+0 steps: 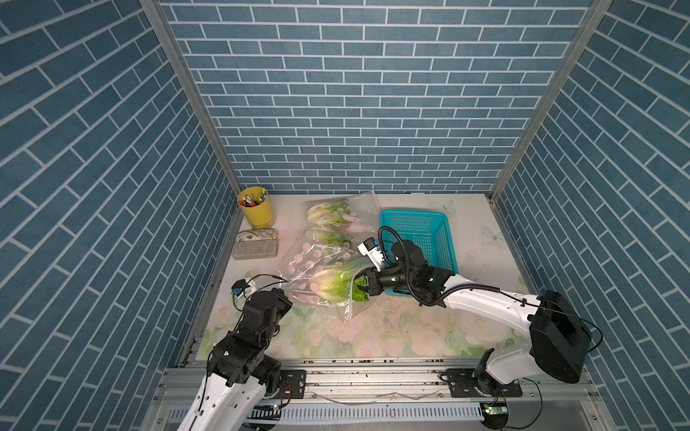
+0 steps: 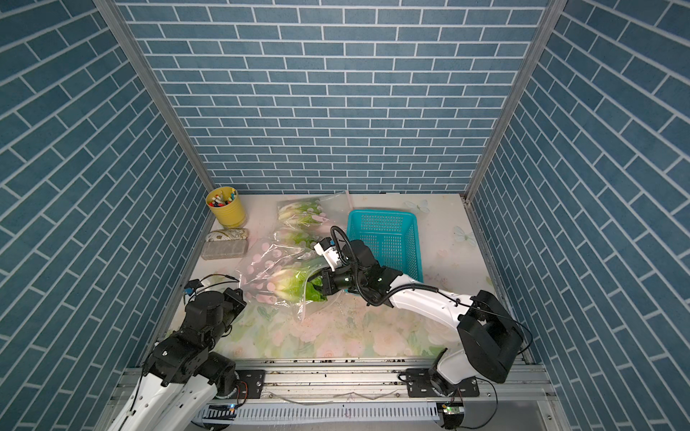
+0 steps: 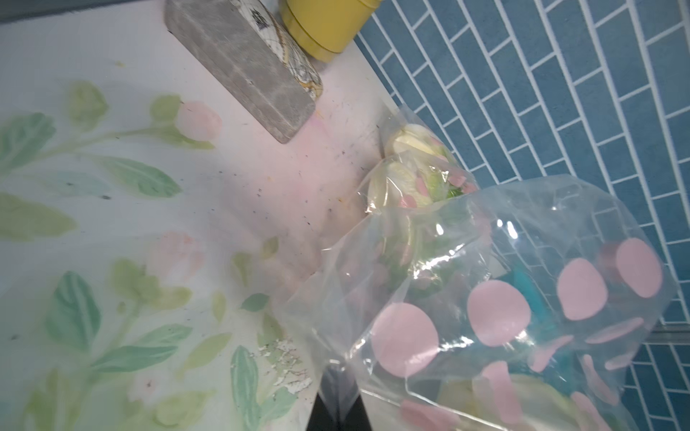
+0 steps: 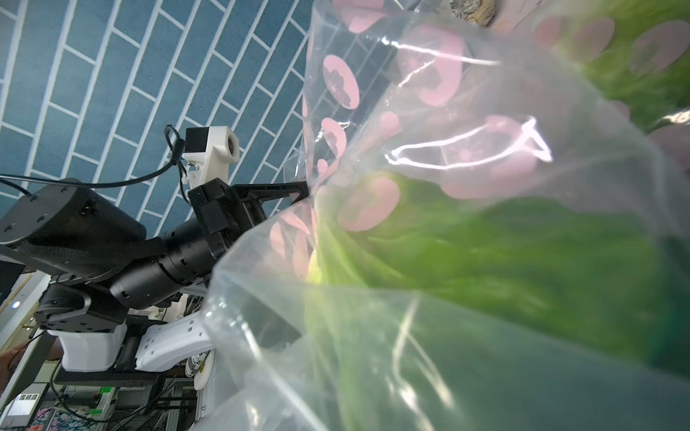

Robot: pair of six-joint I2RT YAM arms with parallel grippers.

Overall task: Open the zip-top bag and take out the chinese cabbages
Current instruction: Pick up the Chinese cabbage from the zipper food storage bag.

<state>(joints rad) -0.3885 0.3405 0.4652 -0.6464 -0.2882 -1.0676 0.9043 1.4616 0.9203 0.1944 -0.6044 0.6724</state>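
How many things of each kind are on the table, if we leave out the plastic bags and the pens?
chinese cabbages: 3
teal basket: 1
yellow cup: 1
grey case: 1
Total: 6

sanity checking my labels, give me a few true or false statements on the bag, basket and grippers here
1. The left gripper pinches the clear pink-dotted plastic bag. True.
2. The right gripper is at that bag's mouth, by the pale green cabbage head. True.
3. That cabbage lies bare, out of the bag. False: the bag wraps most of it.
4. The teal plastic mesh basket stands right of that bag. True.
5. A cabbage lies in the basket. False: none shows there.
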